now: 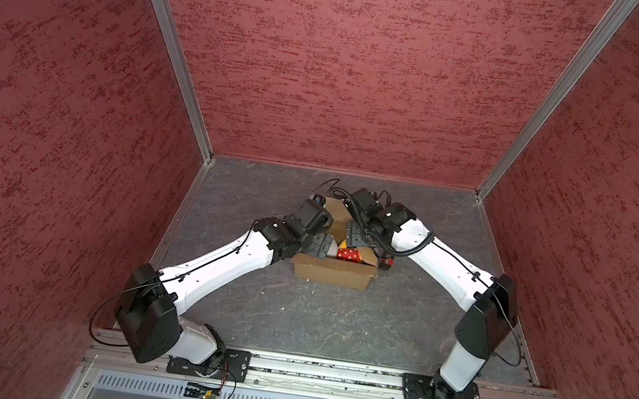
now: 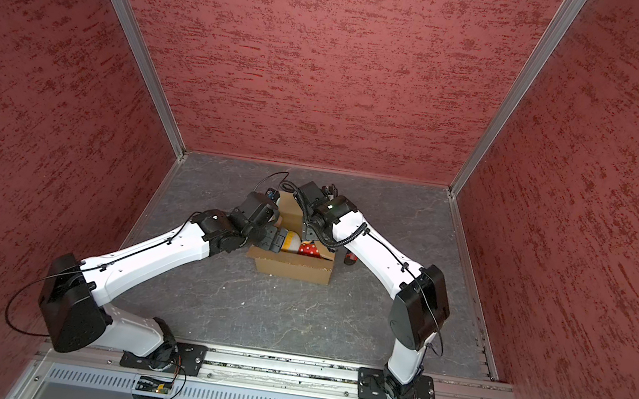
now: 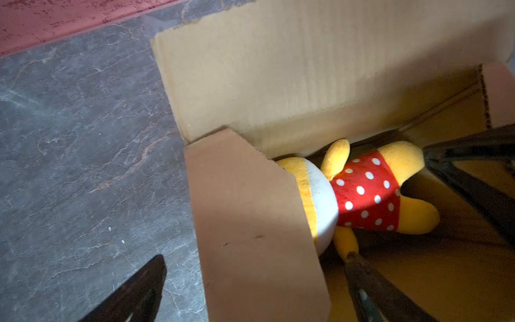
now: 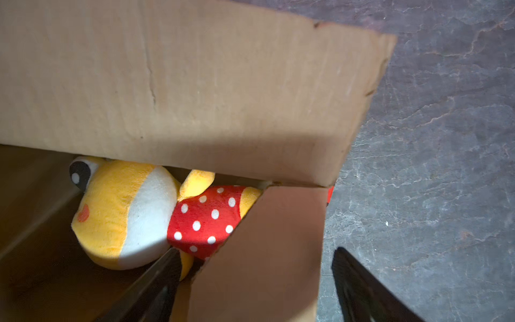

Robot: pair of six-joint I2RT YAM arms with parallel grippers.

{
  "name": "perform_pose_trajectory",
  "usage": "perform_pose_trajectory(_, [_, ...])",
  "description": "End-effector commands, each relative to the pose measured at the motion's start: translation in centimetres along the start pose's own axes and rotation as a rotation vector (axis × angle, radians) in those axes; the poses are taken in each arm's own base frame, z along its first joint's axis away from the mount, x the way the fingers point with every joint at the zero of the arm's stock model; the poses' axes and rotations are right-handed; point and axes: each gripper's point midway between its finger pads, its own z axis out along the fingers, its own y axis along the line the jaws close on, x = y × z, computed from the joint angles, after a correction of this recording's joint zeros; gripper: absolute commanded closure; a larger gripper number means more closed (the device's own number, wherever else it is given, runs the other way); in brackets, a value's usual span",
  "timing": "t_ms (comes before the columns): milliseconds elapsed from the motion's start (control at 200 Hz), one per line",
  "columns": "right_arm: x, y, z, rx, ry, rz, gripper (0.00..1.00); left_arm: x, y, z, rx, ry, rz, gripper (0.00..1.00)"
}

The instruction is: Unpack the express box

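The express box is sitting open near the middle of the grey table. A yellow plush toy in a red dotted dress is lying inside it. The left gripper is standing wide open astride one end flap. The right gripper is standing open astride the opposite flap and is gripping nothing.

From my left wrist the left-end flap hides most of the plush toy's head; from my right wrist the right-end flap hides its lower body; in both top views my arms cover much of the express box; the red thing beside it I cannot identify.
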Motion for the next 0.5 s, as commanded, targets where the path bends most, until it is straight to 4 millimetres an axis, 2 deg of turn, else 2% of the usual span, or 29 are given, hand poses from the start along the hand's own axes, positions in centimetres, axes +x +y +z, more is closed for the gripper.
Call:
perform_pose_trajectory(0, [-0.9, -0.1, -0.7, 0.016, -0.028, 0.023, 0.13, -0.8, 0.9, -0.4, -0.061, -0.024, 0.016, 0.00])
perform_pose_trajectory(496, [-1.1, -1.3, -1.7, 0.059, -0.035, 0.023, 0.12, -1.4, 3.0, -1.8, -0.135, -0.088, -0.019, 0.00])
